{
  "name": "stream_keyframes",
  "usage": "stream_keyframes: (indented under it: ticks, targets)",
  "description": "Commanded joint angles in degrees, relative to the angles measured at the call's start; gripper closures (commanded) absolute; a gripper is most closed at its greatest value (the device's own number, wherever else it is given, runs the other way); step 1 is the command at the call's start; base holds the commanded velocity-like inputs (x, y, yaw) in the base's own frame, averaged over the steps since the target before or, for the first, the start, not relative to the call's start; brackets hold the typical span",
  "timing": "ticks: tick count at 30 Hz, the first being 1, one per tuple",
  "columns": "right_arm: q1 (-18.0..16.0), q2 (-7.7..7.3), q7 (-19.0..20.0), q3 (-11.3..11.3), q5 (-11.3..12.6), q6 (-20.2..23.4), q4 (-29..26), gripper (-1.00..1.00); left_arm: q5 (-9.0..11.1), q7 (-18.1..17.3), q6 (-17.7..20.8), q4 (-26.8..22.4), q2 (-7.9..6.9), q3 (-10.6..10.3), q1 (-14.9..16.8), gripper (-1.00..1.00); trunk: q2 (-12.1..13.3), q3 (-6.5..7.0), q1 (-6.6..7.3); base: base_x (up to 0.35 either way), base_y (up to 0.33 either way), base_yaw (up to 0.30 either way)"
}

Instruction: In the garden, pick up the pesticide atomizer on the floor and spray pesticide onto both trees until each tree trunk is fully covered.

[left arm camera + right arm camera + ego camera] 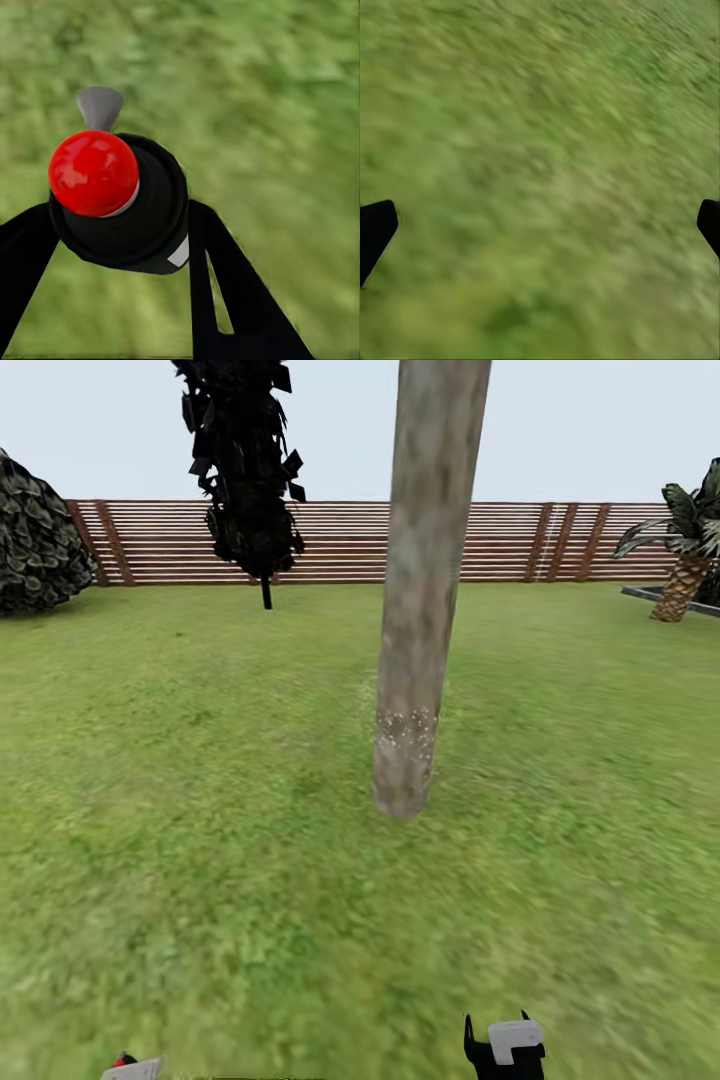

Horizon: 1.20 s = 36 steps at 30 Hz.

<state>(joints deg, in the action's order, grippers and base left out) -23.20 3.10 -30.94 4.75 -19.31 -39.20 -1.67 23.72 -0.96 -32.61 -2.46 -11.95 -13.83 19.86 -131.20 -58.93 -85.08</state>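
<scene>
Left wrist view shows my left pincer (pixel 120 240) clamped round the atomizer (pixel 112 199). Specks cover only a low band on the tree trunk (pixel 420 610) ahead, so spraying from here may miss its upper bark. My right pincer (pixel 540 225) hangs open.

Head view faces the tree trunk (pixel 425 590) — wrists overlook grass (pixel 540 150).

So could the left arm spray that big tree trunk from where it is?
Probably yes: the left gripper holds the atomizer, and open grass lies between it and the trunk, with specks already low on it.
</scene>
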Motion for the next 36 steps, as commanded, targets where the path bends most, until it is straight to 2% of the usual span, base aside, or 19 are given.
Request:
stream_keyframes:
  ticks: [1,21,36]
  targets:
    - [0.0,0.0,0.0,0.0,-0.01,0.0,0.0,-1.0,0.02,-0.01,0.0,0.0,0.0,0.03,0.02,1.0,0.0,0.0,0.0,0.0,0.0,0.281]
    - [0.0,0.0,0.0,0.01,0.0,0.0,0.0,-1.0,0.02,0.0,-0.07,0.04,0.0,0.04,0.0,1.0,0.0,0.0,0.0,-0.001,0.001,0.281]
    - [0.0,0.02,0.0,0.02,-0.03,0.0,0.0,-1.0,0.08,0.15,-0.09,0.09,0.0,0.11,0.01,1.0,0.0,-0.12,0.0,-0.081,0.27,0.281]
